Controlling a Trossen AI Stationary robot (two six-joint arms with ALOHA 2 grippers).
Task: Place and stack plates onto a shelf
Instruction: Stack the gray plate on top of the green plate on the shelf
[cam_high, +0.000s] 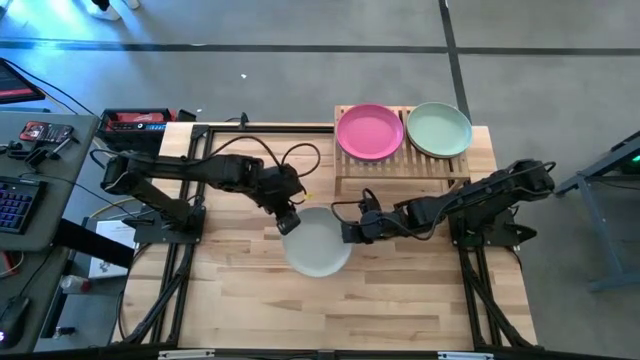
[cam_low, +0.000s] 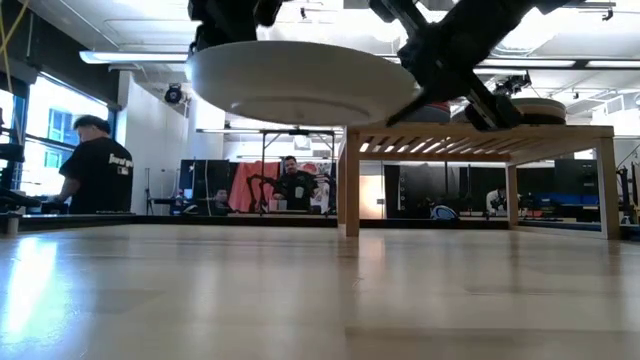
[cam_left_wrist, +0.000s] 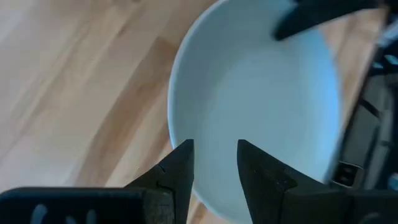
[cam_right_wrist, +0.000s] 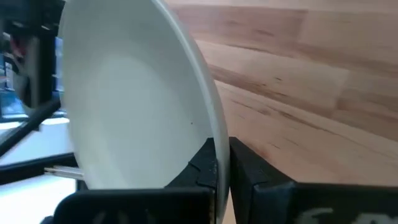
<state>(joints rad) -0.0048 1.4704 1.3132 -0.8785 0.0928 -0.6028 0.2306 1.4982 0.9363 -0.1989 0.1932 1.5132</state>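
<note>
An off-white plate (cam_high: 317, 243) hangs in the air over the table's middle; the low view shows the plate (cam_low: 300, 80) well clear of the tabletop. My right gripper (cam_high: 350, 233) is shut on its right rim. My left gripper (cam_high: 290, 222) is open and stands at the plate's far-left rim, with its fingers (cam_left_wrist: 180, 165) above the rim and the inside. The light-wood slatted shelf (cam_high: 400, 165) stands at the table's far edge, carrying a magenta plate (cam_high: 370, 131) and a mint green plate (cam_high: 439, 129) side by side. No other plates are in view. My right gripper (cam_right_wrist: 222, 163) pinches the off-white plate's right rim (cam_right_wrist: 214, 134) between its two fingers, one on the inside face and one on the underside. The fingers slant down from the table's right. The plate is lifted clear and about level. My left gripper (cam_left_wrist: 214, 158): I cannot tell whether its open fingers touch the rim (cam_left_wrist: 173, 134).
The shelf's legs (cam_low: 352, 185) stand on the plank tabletop behind the lifted plate. Bare table (cam_high: 400, 290) lies on the near side. Cables run at the table's far left (cam_high: 290, 155). People show in the room beyond the table.
</note>
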